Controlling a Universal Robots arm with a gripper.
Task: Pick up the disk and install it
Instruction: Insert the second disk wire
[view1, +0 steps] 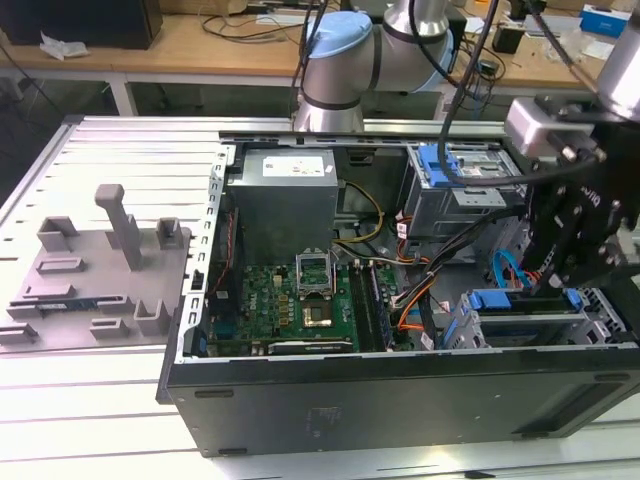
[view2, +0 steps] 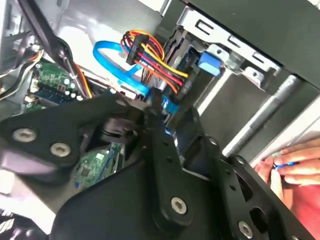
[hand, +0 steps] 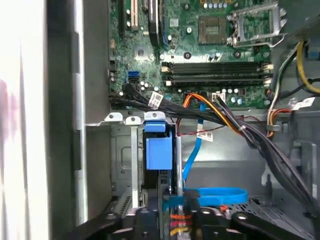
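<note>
Ribbed white metal tabletop (view1: 110, 145) carries an open dark computer case (view1: 400, 400), lying on its side; wooden benches (view1: 200, 45) with cables sit behind it. Grey moulded fixture tray (view1: 95, 270) rests on the table toward the exterior view's left, close beside the case. Inside the case: green motherboard (view1: 300, 300) with a bare square CPU socket, boxy grey power supply (view1: 285, 205) above it, and a metal drive cage (view1: 455, 200) with a blue plastic latch (view1: 440, 165) toward the exterior view's right. The arm's grey-and-pale-blue joint (view1: 335, 65) hangs over the far edge of the case. Black gripper (view1: 560, 250) is down in the case's lower drive-bay corner, at the exterior view's right. The disk (view1: 525, 305), showing its bright blue carrier bracket, sits in the metal bay just beside the gripper; in the first wrist view the blue bracket (hand: 159, 150) stands edge-on in the slotted grey bay. Gripper linkages block most of the second wrist view, so I can't tell whether the jaws, partly open and still opening, are touching the disk. Clutter around the bay: flat blue data cable (hand: 215, 195), a red-yellow-orange-black wire bundle (view2: 150, 55), thick black cable looms (hand: 270, 145). A person's hand (view2: 292, 162) shows at the case edge in the second wrist view.
</note>
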